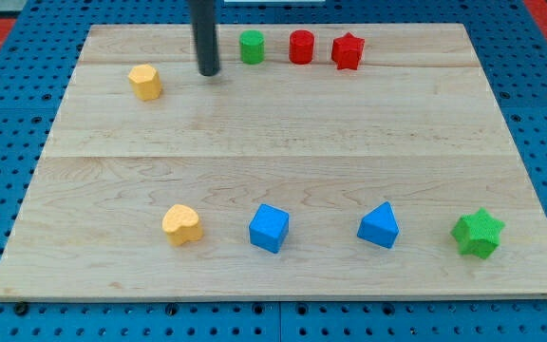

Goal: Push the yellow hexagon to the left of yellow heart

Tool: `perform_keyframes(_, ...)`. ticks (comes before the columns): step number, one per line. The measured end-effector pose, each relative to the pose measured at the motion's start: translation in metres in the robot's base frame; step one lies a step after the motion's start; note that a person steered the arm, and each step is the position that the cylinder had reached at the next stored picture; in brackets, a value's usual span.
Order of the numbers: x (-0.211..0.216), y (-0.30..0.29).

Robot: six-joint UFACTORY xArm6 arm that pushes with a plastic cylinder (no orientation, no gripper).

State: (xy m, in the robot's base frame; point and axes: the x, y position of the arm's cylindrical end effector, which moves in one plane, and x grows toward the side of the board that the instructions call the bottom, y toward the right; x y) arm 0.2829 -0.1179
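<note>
The yellow hexagon (145, 82) lies near the board's top left. The yellow heart (182, 225) lies near the view's bottom, left of centre, well below the hexagon and slightly to its right. My tip (209, 72) rests on the board at the view's top, a short way to the right of the yellow hexagon and apart from it, with the green cylinder (252, 47) just to its right.
A red cylinder (301, 47) and a red star (348, 50) stand along the top edge. A blue cube (269, 228), a blue triangular block (379, 226) and a green star (478, 233) line the bottom. The wooden board (283, 142) sits on a blue pegboard.
</note>
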Motion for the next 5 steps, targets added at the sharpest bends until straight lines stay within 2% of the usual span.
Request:
perform_keyframes(1,-0.001,-0.044)
perform_keyframes(3,0.084,-0.047)
perform_keyframes(4,0.058,-0.05)
perform_keyframes(5,0.09,-0.073)
